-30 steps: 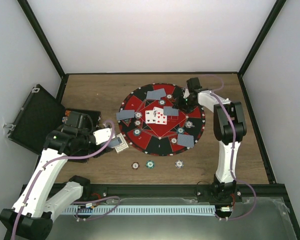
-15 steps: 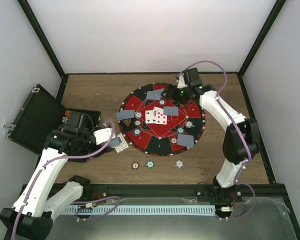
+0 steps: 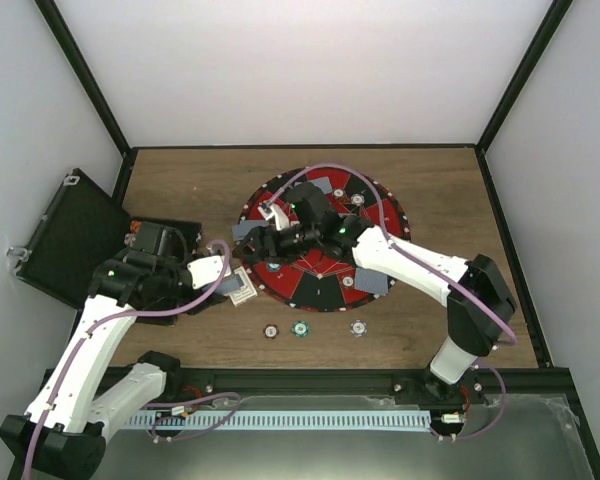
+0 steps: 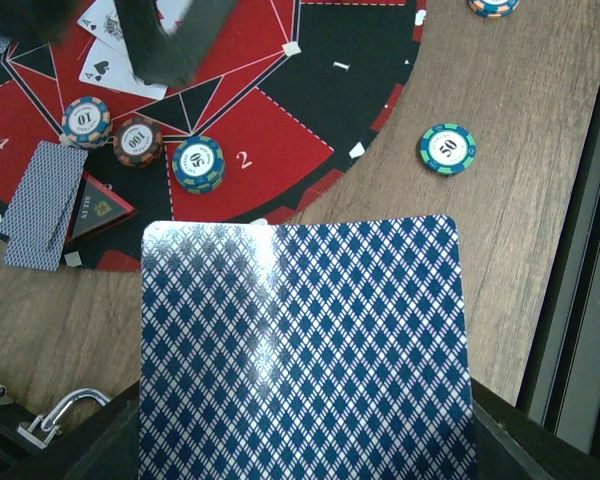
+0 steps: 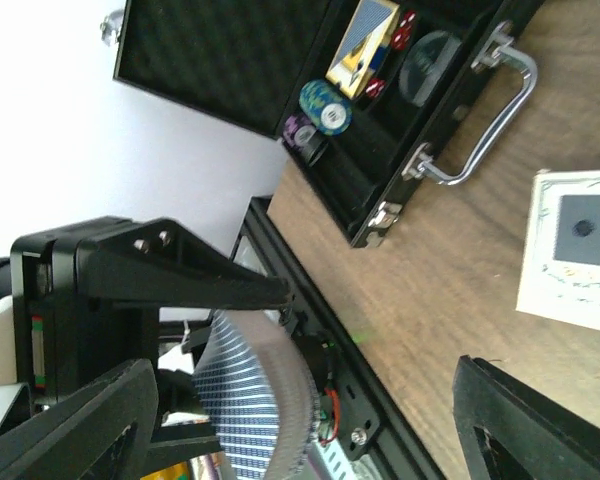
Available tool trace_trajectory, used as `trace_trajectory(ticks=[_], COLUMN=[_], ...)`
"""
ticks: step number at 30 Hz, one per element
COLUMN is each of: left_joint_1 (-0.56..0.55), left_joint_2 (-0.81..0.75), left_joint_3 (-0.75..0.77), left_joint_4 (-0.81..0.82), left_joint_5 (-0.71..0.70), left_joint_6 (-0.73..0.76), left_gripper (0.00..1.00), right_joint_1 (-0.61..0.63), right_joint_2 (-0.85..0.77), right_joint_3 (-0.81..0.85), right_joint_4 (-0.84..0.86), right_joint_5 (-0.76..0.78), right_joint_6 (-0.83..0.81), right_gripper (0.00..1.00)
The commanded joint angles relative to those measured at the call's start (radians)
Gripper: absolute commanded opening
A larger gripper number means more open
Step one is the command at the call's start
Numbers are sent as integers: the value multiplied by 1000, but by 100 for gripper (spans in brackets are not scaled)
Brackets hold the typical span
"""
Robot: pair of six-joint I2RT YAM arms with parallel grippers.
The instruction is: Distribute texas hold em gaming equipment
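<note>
Clamped tight in the left gripper (image 3: 225, 283): a thick deck (image 4: 305, 350) of glossy, round-cornered cards, backs printed in a fine blue-and-white diamond lattice, bowed into a curve in the right wrist view. Held well above the wood, just off the near-left rim of the round felt mat (image 3: 320, 290), a disc of red and black wedges with thin white lines.

Inside that rim, three short stacks of striped-edge round chips in a close row: blue-and-tan stack (image 4: 86, 120), brown stack (image 4: 137, 141), blue-and-yellow stack (image 4: 199, 163). Just beside them, two overlapped face-down cards (image 4: 45, 190). Farther in, white face-up cards (image 4: 115, 55), partly hidden by the right arm.

On the wood-grain tabletop (image 3: 460, 200), off the mat's near edge, a flat green chip (image 4: 447, 148) marked 50, between a second chip (image 3: 270, 331) and a third chip (image 3: 358, 326).

Reaching across the mat to its left side, the right gripper (image 5: 300, 410), black fingers spread wide, nothing between them. Ahead of it, the open black hinged case (image 5: 380, 190): foam-lined lid, bright metal handle (image 5: 480, 110), loose chips (image 5: 325, 105) in one compartment. Flat on the wood nearby, a white slip (image 5: 575, 250) printed with a black square
</note>
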Motion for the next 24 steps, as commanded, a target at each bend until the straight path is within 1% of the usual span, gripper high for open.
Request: trace_trajectory(ticks=[1,9,19,24], left_joint_1=[1,1,1,1], left_joint_2=[0,-4,-4,-7], left_joint_3=[2,7,13,17], left_joint_4=[24,21,14,8], left_joint_5=[33,33,33,31], left_joint_6=[2,4,5,7], left_gripper=[5,5,5,5], right_joint_1=[52,114,159,161], right_joint_2=[23,56,128,152], right_joint_3=[-11,-56,-49,-47], right_joint_4=[92,176,272,325], right_joint_5=[-27,-53,-111,-128], right_joint_6=[75,127,192,226], right_gripper=[81,73,72,69])
